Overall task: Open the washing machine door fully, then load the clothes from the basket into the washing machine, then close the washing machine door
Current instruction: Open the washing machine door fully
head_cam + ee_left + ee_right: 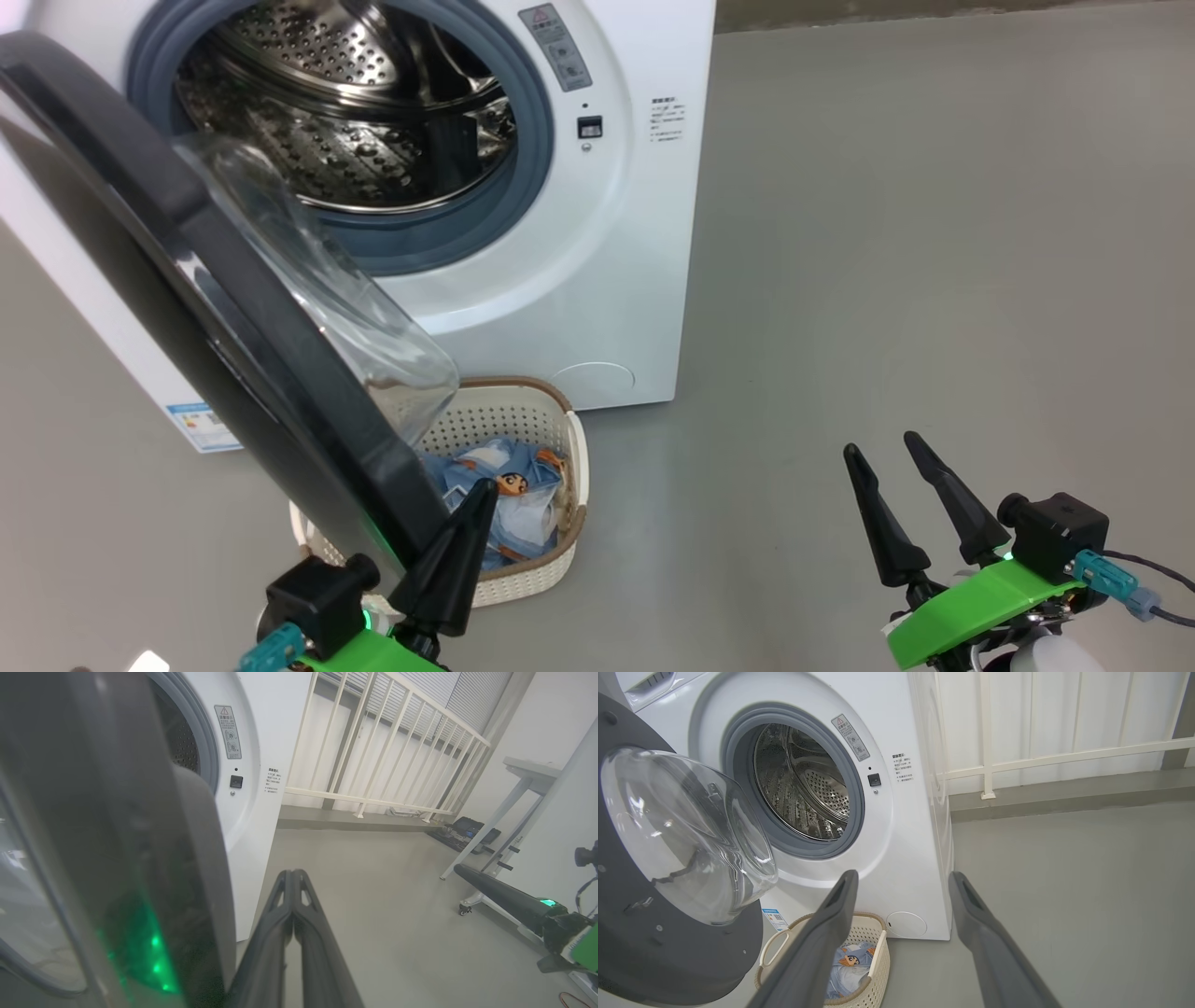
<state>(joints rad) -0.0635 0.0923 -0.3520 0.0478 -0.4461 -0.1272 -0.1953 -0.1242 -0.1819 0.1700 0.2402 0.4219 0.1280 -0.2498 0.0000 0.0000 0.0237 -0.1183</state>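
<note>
The washing machine (635, 233) fills the upper left of the head view, and its steel drum (355, 121) shows a perforated wall all round inside the grey gasket (532, 140). The washing machine door (233, 308) stands open and runs diagonally down the left of the frame. Its clear glass bowl bulges toward the right, and its lower edge covers the left part of the basket.

The basket (523, 411) sits on the grey floor (934, 233) at the lower centre-left of the frame, just in front of the machine's base. It is cream-white and perforated, with a brown rim. The clothes (509, 495) lie bunched inside it. They are light blue fabric with a cartoon face printed on top and some white showing, and they stay below the rim.

The left gripper (484, 490) rises from the bottom edge, left of centre, with its jaws pressed together and nothing between them. Its tip is right beside the door's lower edge and overlaps the basket in the frame. The left wrist view shows the door's rim just left of the fingers, but contact cannot be told.

The right gripper (881, 445) is at the lower right, well apart from the basket. Its jaws are spread wide and hold nothing.
</note>
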